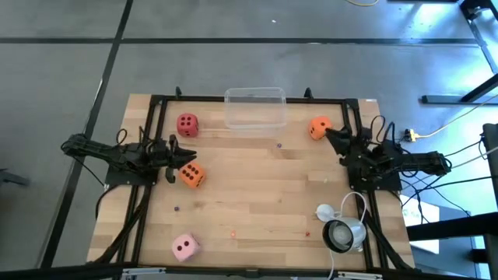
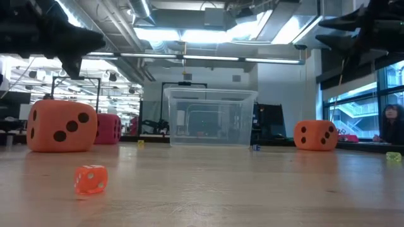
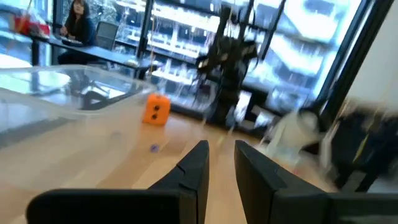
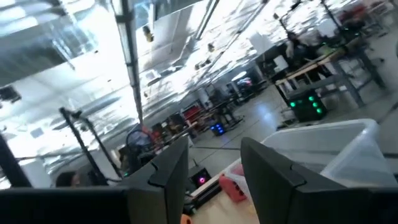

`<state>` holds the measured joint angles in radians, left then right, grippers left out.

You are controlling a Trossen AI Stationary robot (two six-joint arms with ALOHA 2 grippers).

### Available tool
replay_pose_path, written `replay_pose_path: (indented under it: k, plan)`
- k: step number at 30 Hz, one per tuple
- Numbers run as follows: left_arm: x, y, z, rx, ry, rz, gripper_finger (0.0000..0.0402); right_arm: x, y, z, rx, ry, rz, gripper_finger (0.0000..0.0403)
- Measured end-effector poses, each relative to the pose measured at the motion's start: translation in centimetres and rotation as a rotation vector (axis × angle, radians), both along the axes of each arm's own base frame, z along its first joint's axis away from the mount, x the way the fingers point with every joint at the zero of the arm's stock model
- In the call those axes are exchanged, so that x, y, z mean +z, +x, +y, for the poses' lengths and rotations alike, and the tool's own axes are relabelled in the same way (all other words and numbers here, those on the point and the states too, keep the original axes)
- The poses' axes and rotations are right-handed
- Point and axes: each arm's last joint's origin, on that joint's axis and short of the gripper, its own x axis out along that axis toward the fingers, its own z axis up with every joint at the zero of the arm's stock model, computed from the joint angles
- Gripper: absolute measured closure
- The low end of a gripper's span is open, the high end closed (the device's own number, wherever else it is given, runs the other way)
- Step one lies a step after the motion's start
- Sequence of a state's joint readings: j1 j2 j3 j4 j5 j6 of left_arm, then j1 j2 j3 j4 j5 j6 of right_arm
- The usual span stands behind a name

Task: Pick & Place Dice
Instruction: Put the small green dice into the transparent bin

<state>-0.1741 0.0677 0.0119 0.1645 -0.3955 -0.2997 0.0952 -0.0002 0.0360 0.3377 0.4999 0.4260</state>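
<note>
I had the left gripper (image 1: 173, 163) beside an orange die (image 1: 191, 175), fingers open, empty.

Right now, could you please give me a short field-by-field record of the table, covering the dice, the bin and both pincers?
surface: wooden table
bin: clear plastic container at the far edge, nothing visible inside
red die: left of the bin
orange die, left: on the table just beside the left pincer
orange die, right: right of the bin, next to the right pincer
pink die: near front edge, left side
left pincer: open, holding nothing
right pincer: open, holding nothing
other: small orange die in the low view
</note>
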Motion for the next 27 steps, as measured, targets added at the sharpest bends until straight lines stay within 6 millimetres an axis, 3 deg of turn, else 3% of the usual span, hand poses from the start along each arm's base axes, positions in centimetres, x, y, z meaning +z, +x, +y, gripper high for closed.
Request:
replay_pose_path:
  k: [7, 15, 19, 24, 27]
  plan:
    - [1.0, -0.3, 0.4, 0.098, -0.224, -0.159, 0.0331, 0.0, 0.0, 0.0, 0.022, 0.105, -0.045, 0.0254]
    - [1.2, -0.3, 0.5, 0.137, -0.163, -0.158, 0.0331, -0.1, -0.1, -0.3, -0.004, 0.281, -0.117, 0.0254]
    - [1.2, -0.4, 0.6, 0.172, -0.157, -0.151, 0.0331, -0.3, 0.0, -0.3, -0.032, 0.209, -0.065, 0.0254]
    - [1.4, -0.5, 0.8, 0.226, -0.282, -0.211, 0.0331, -0.3, 0.1, -0.1, -0.021, 0.106, -0.015, 0.0254]
    - [1.6, -0.5, 0.8, 0.214, -0.303, -0.236, 0.0331, 0.6, -0.1, 0.0, -0.007, 0.001, 0.014, 0.0254]
